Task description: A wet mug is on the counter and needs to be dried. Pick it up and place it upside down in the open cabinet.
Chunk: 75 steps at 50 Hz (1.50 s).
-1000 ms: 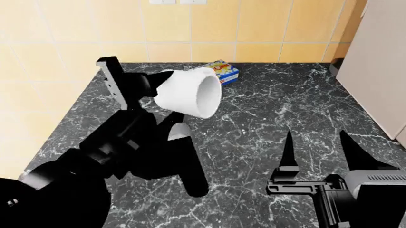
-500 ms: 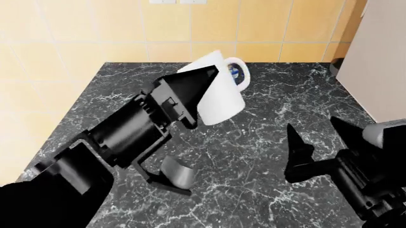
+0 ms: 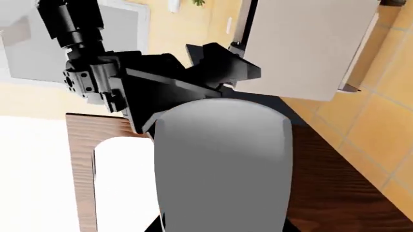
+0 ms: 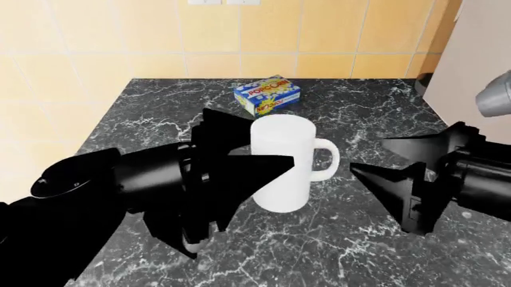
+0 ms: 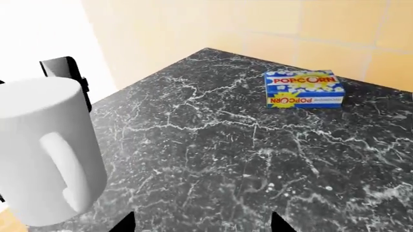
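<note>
Your left end effector (image 4: 243,152) is clamped on the mug (image 4: 283,162), one black finger (image 4: 259,168) crossing its near side and the other behind it. The mug hangs upside down above the desk (image 4: 359,119), its closed base up, its wider mouth down, and its handle (image 4: 325,159) pointing toward your right end effector (image 4: 387,161). That one sits just beside the handle with its two pointed fingers spread wide and nothing between them. In the left wrist view the mug (image 3: 223,164) fills the frame between the fingers. From the right wrist camera the mug (image 5: 48,145) floats over the marble, clear of the surface. Farther back, past both end effectors, a popcorn box (image 4: 267,94) lies flat on the desk near the tiled wall (image 4: 239,36).
</note>
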Motion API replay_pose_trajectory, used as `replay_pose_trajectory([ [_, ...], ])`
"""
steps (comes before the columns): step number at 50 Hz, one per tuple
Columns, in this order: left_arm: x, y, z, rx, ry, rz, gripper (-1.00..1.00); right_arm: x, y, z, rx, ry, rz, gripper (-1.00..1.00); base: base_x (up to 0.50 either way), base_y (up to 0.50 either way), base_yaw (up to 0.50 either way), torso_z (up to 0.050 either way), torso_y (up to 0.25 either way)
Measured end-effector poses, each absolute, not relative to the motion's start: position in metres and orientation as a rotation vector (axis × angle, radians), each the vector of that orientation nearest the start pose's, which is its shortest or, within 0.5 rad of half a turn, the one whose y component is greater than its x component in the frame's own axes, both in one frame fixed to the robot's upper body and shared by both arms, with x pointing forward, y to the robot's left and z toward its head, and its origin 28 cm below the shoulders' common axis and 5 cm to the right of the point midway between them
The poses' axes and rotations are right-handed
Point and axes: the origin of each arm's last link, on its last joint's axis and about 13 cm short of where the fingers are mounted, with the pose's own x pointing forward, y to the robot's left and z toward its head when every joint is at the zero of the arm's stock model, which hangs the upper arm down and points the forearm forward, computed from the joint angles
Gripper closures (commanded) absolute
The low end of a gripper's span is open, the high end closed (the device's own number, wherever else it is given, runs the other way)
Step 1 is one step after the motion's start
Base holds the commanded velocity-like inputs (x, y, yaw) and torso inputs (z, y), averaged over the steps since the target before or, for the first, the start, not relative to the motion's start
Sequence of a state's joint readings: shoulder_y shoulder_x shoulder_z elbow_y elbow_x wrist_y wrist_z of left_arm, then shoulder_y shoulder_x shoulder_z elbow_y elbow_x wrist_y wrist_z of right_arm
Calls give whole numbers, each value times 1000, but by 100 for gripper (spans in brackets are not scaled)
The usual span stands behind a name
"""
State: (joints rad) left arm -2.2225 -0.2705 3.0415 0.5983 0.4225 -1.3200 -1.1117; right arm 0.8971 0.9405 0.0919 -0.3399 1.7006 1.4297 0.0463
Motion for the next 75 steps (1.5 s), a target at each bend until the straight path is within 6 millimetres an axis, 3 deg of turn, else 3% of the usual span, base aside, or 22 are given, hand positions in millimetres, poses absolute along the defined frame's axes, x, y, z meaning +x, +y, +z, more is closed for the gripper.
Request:
replay_pose_trajectory([
  [16,275,221,295,-2445,2260,-13,100,205,-219,288,-46,432,978,-100,0,0,0,0,0],
  [75,289,210,284,-2398,2408,-87,100,214,-191,283,14,373,1248,-100,0,0,0,0,0],
])
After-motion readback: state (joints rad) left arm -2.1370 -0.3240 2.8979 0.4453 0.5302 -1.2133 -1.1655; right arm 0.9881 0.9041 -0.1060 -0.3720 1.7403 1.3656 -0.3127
